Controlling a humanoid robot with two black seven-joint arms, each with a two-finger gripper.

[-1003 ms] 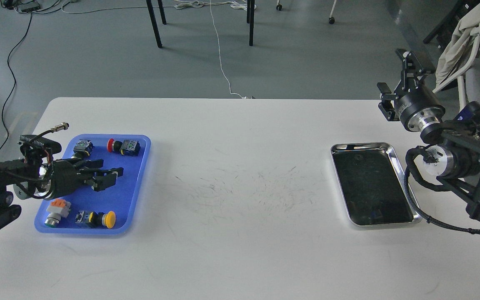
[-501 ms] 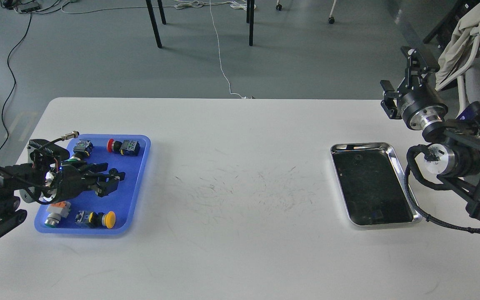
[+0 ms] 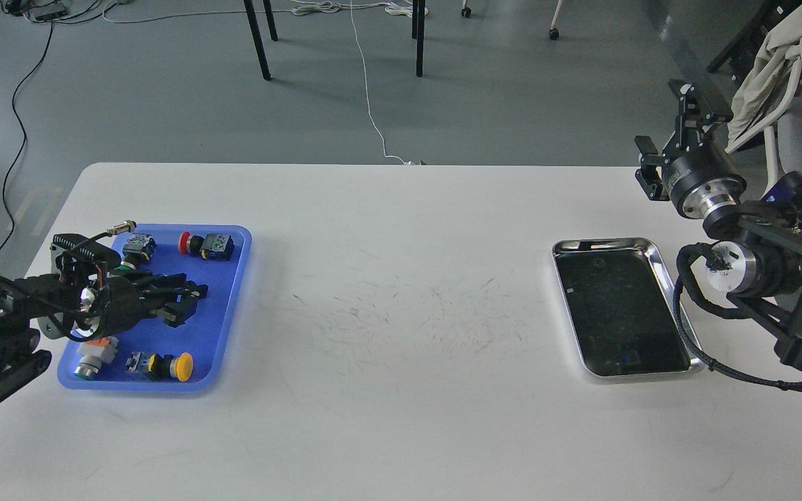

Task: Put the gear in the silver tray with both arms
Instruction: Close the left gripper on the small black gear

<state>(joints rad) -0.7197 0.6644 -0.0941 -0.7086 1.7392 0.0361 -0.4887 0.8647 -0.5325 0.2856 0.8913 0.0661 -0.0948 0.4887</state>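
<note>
The gear lies in a blue plastic tray [image 3: 223, 306] at the left: a red-button switch [image 3: 206, 245], a yellow-button switch [image 3: 164, 365], a grey part with an orange top [image 3: 93, 351] and a small black switch [image 3: 138, 247]. My left gripper [image 3: 184, 300] hangs low over the middle of that tray, pointing right. Its dark fingers blend with whatever is under them, so its grip is unclear. The silver tray [image 3: 606, 243] sits empty at the right. My right gripper [image 3: 669, 122] is raised beyond the table's far right corner, its fingers wide apart and holding nothing.
The white table [image 3: 401, 334] is scuffed between the two trays. My right arm's elbow and a black cable [image 3: 683, 320] overhang the silver tray's right rim. Chair legs, floor cables and a cloth-draped chair [image 3: 784, 62] stand beyond the table.
My left arm has crept right and slightly down over the blue tray, and its fingers look drawn closer together. My right gripper shifted a little right, then held still.
</note>
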